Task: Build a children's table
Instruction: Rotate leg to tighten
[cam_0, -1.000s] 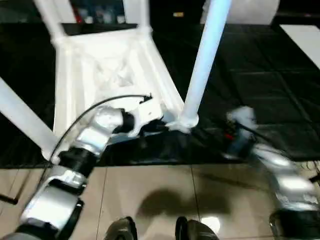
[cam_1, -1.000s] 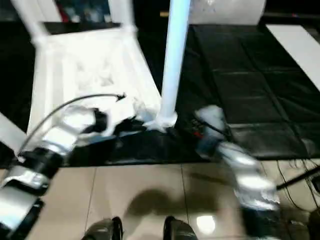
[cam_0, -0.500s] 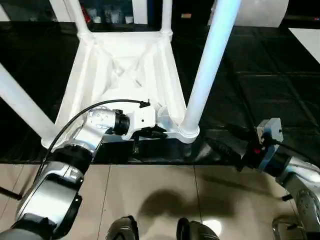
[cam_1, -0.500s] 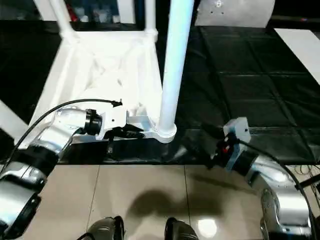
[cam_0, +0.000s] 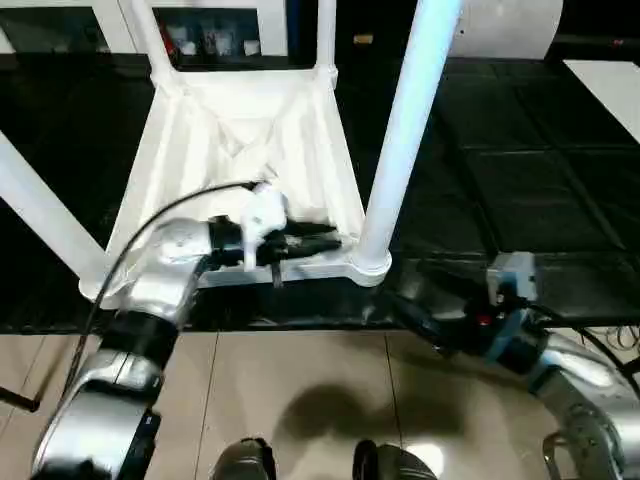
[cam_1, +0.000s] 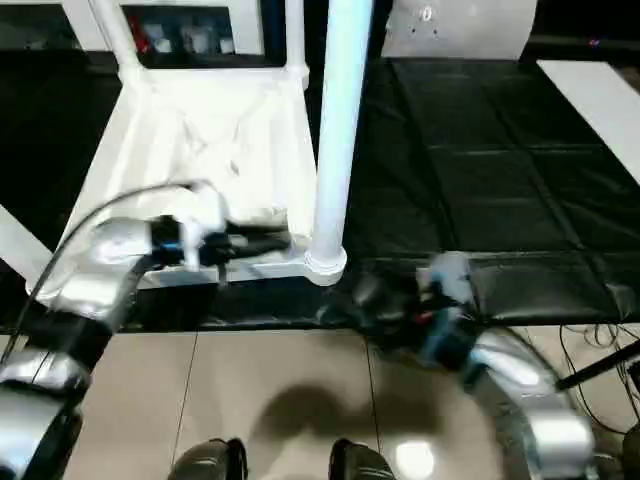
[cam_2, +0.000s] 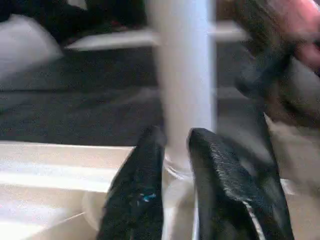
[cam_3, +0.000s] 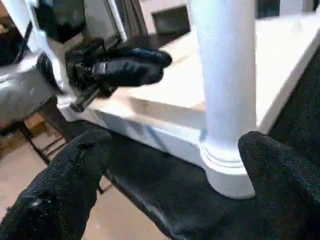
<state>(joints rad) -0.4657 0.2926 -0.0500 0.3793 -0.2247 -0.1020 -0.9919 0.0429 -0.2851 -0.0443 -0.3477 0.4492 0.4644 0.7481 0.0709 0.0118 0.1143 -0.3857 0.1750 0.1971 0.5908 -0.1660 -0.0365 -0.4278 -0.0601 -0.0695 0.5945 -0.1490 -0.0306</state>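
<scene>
the children's table (cam_0: 250, 140) lies upside down on the black mat (cam_0: 520, 170) ahead of me, ribbed underside up, its legs standing out of the corner sockets. the near right leg (cam_0: 405, 130) rises tall and pale from its round socket at the top's front corner.

from my head i see my left gripper (cam_0: 325, 243) lying level over the top's near edge, pointing toward that socket. my left wrist view adds what the head views blur: my two black fingers (cam_2: 137, 195) stand close together with a narrow gap, nothing between them, the leg's base just beyond their tips.

my right gripper (cam_0: 405, 305) sits low on the mat, just in front of the same corner. my right wrist view makes its state plain: the fingers (cam_3: 60, 190) are spread wide, one on either side of the socket collar, not touching it, and my left gripper shows there too, above the top's rim.
</scene>
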